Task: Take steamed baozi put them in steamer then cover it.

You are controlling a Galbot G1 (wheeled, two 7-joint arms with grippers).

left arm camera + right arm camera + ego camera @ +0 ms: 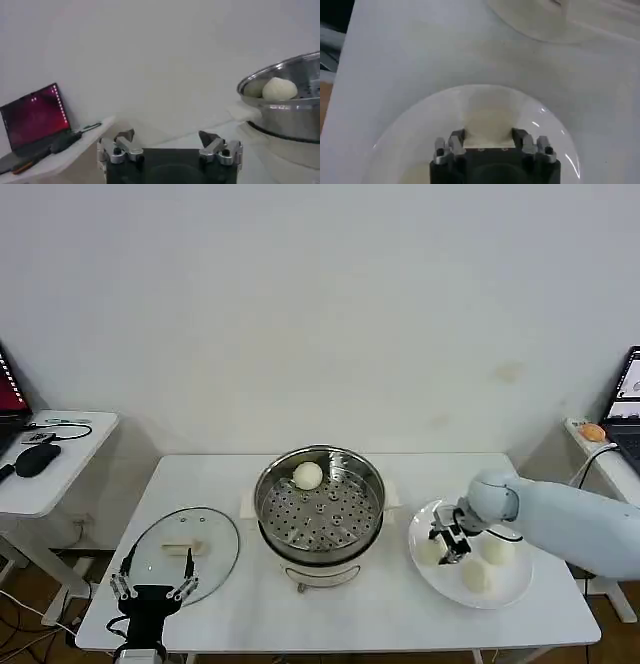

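Right now, by item:

Steamer: centre of the white table, a shiny steel pot on a white base, its perforated tray uncovered. It also shows at the edge of the left wrist view.

Baozi in the steamer: one bun on the tray at about 11 o'clock, close to the pot wall. The left wrist view shows it just above the rim.

Baozi on the plate: three buns on the white plate, which lies at 3 o'clock of the steamer. One sits toward the steamer side, one at the far right, one nearest the table's front edge.

Right gripper: down over the plate at the bun on the steamer side. In the right wrist view its fingers stand on either side of that bun — narrowed around it, though whether they actually press on the dough I cannot tell.

Cover: flat on the table at 9 o'clock of the steamer, well apart from it, white handle up.

Left gripper: idle at the table's front-left edge, at 6 o'clock of the cover — fingers spread wide with nothing between them, as the left wrist view confirms.

Side table: off at 9 o'clock, carrying a laptop and a dark mouse.
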